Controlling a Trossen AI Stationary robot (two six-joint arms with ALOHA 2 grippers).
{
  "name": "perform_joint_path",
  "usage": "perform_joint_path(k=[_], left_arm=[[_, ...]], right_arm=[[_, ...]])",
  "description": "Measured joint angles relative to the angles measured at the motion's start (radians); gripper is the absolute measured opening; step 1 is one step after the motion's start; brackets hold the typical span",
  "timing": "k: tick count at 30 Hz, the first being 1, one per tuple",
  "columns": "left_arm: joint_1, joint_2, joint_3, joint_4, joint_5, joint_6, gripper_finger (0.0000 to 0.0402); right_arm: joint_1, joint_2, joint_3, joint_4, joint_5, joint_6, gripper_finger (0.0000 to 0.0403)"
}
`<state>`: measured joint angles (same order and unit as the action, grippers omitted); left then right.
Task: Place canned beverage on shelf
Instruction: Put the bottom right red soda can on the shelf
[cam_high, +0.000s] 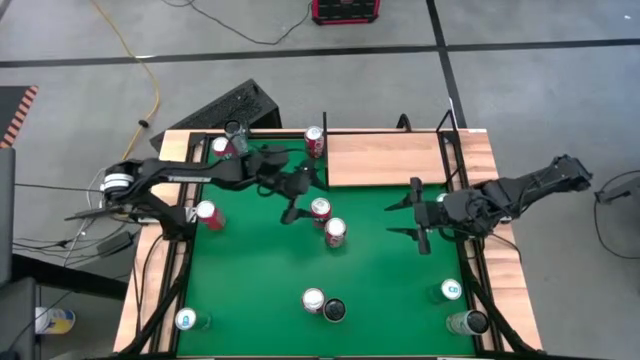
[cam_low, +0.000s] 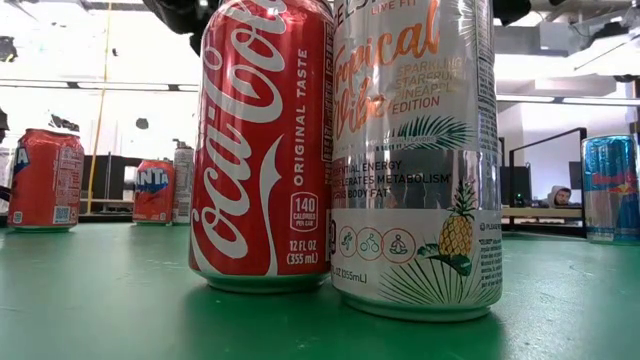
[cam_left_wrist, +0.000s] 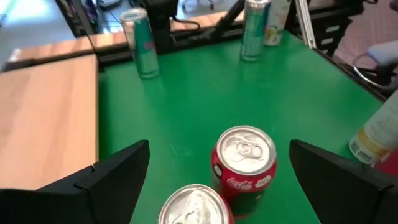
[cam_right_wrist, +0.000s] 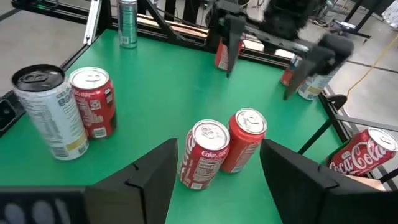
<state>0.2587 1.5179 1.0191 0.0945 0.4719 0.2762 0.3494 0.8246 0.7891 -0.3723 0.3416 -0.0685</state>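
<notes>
Two red cola cans (cam_high: 320, 210) (cam_high: 334, 232) stand upright side by side in the middle of the green table. My left gripper (cam_high: 303, 197) hovers open just to their left; in the left wrist view its fingers (cam_left_wrist: 118, 174) flank the cans (cam_left_wrist: 244, 165) without touching. My right gripper (cam_high: 405, 218) is open to the cans' right, short of them, facing them (cam_right_wrist: 208, 152). The shelf (cam_high: 385, 158), a pale wooden board with black posts, lies at the far right with nothing on it.
Other cans stand around: a red one (cam_high: 313, 140) at the far edge, two at the left (cam_high: 222, 147) (cam_high: 207, 213), a cola can and a silver can (cam_high: 313, 300) (cam_high: 334, 311) near the front, and more in the near corners (cam_high: 185, 320) (cam_high: 452, 290) (cam_high: 468, 322).
</notes>
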Motion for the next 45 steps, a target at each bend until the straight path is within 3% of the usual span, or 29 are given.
perform_joint_path(k=[13, 25, 45], left_arm=[[0.001, 0.184, 0.138, -0.169, -0.008, 0.089, 0.0370], [0.003, 0.186, 0.138, -0.286, -0.067, 0.124, 0.0370], [-0.023, 0.186, 0.138, -0.316, -0.172, 0.123, 0.0370]], right_arm=[[0.037, 0.000, 0.000, -0.048, 0.000, 0.016, 0.0258], [0.035, 0.000, 0.001, -0.050, 0.000, 0.014, 0.0258], [0.035, 0.000, 0.001, -0.045, 0.000, 0.016, 0.0258]])
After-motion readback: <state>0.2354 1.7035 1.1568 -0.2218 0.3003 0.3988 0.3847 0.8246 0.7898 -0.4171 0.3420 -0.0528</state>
